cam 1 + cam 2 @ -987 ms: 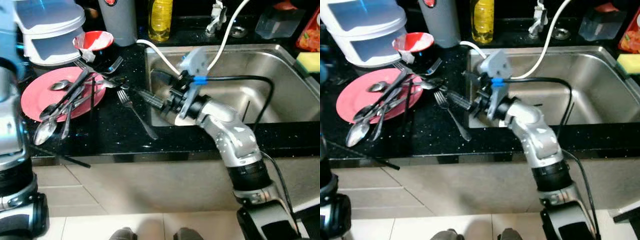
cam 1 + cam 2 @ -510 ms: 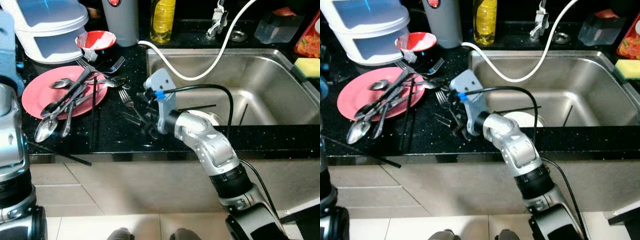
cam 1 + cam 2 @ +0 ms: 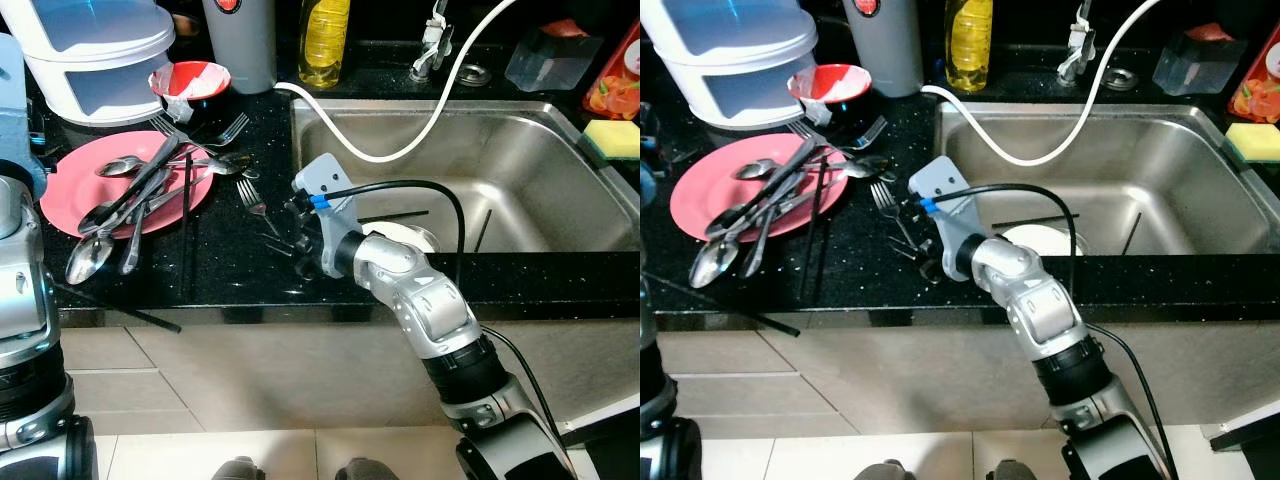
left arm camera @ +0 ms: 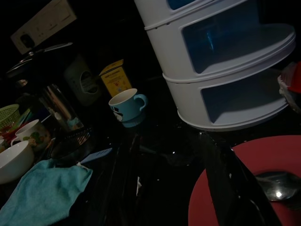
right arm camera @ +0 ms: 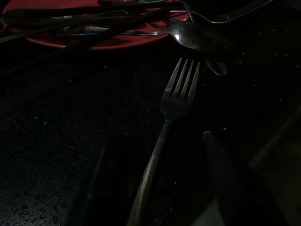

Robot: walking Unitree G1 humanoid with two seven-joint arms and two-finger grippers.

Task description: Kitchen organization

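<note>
Right wrist view: fork [image 5: 174, 106] between parted jaws.

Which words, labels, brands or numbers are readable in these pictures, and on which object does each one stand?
No text can be read with certainty.
Yellow box behind the mug: dark print, too dim and small to read.
Grey canister: a red mark at its top, too blurred to read.
Yellow bottle: no legible label.
Red packet at the counter's far right: a picture, no readable words.
</note>
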